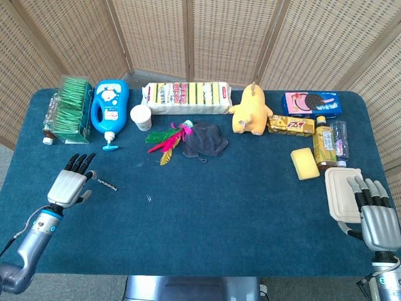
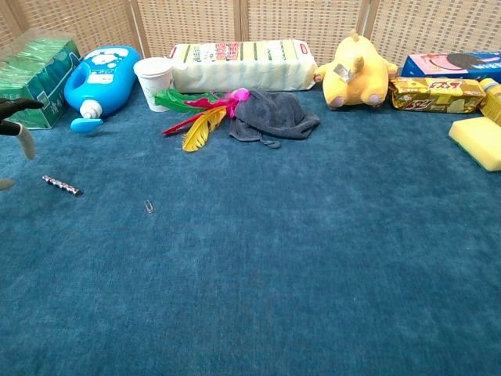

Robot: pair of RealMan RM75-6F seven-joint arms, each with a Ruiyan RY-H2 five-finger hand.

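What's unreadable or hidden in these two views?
- Left hand: chest view's left edge cuts off all but some fingers.
- Right hand: outside chest view; head view's bottom edge cuts its wrist.
- Paper clip: too small in head view.
- Small bottle: mostly behind the green tea box.

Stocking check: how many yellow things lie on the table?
3: the plush toy at the back middle, the sponge on the right, and a yellow feather beside the grey cloth. None looks hidden.
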